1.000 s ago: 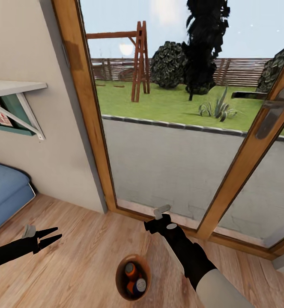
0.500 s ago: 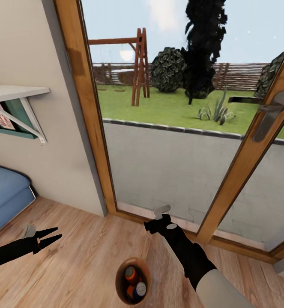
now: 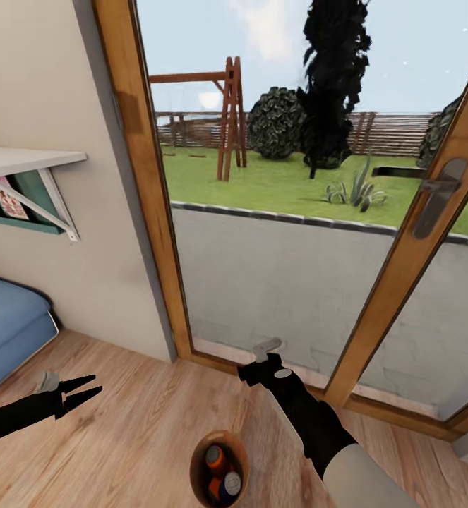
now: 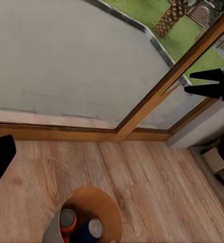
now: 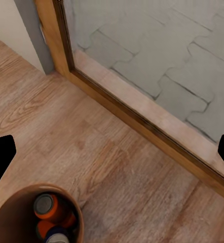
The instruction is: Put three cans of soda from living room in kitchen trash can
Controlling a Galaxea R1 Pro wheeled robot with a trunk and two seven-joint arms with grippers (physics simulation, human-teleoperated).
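Progress looks well along: the cans already sit inside the tash can (image 3: 219, 468), which stands on the wood plank floor (image 3: 142, 430) of the living room, in front of the robot and between its two arms, near the wood-framed glass doors (image 3: 403, 261). Judging by the blue sofa (image 3: 8, 331) at the left and the garden beyond the glass, the bin is not yet in the kitchen, so carrying it there seems to be what is left.

Going left to right: the left claw (image 3: 84, 392) hovers above the floor by the sofa, its fingers spread apart and empty. One bin stands next. Inside it two orange cans (image 5: 47, 205) and one dark blue can (image 4: 91, 230) can be counted, three in all, packed close and touching. The right claw (image 3: 264, 350) hangs near the door's bottom frame; it is open and carries nothing visible.
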